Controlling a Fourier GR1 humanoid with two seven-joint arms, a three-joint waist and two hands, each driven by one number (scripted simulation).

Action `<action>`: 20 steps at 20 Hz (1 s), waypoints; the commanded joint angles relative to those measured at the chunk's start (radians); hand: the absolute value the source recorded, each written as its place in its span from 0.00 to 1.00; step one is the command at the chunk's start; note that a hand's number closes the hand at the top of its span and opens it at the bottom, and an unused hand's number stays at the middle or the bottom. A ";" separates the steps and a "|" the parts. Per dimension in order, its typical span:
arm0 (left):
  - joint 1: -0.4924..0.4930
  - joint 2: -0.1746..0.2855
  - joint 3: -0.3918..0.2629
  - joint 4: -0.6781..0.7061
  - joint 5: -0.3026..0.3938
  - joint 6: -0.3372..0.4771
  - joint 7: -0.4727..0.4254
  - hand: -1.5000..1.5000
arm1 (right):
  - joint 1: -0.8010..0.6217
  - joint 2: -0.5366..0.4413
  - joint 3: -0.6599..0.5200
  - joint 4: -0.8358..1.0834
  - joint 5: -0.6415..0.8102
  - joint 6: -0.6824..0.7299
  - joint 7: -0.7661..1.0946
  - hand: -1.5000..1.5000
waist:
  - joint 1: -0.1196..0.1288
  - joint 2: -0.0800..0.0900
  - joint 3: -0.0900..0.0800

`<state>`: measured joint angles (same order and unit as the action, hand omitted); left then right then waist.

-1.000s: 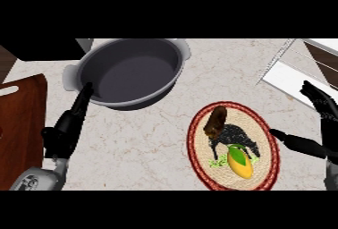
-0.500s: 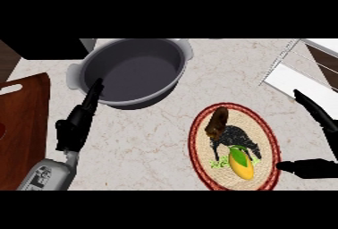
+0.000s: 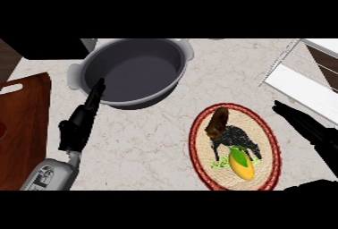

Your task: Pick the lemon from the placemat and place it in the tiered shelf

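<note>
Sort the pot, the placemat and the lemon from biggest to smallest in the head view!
1. pot and placemat: they look about the same size. The pot's rim stands nearer the camera, so I won't rank them.
2. lemon: clearly the smallest.

The counter (image 3: 153,139) has a pale, marbled stone top under even light. A brown wooden board (image 3: 26,120) lies at its left edge.

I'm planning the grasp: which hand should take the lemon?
Right. The right hand lies beside the placemat holding the lemon, with the shelf on that side too; the left hand sits far across, by the pot.
</note>
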<state>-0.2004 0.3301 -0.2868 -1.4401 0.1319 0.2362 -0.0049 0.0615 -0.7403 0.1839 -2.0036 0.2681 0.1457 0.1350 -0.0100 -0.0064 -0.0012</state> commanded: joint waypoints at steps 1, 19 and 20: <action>0.030 0.000 0.001 0.014 -0.004 -0.011 -0.019 0.50 | 0.004 -0.105 0.052 -0.151 0.098 0.100 0.192 0.00 | 0.000 0.001 -0.003; 0.022 -0.047 0.093 -0.015 -0.058 -0.089 0.021 0.50 | 0.041 0.175 0.367 -0.344 0.531 0.189 0.523 0.00 | 0.006 0.004 0.001; 0.068 -0.078 0.049 -0.062 -0.103 -0.051 0.027 0.50 | 0.043 0.155 0.305 -0.293 0.514 0.176 0.461 0.00 | 0.008 0.004 0.002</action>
<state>-0.1890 0.2674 -0.2244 -1.4483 0.0627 0.1803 0.0065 0.0627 -0.6017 0.4902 -2.2982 0.6913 0.3451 0.6338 -0.0019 -0.0035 0.0015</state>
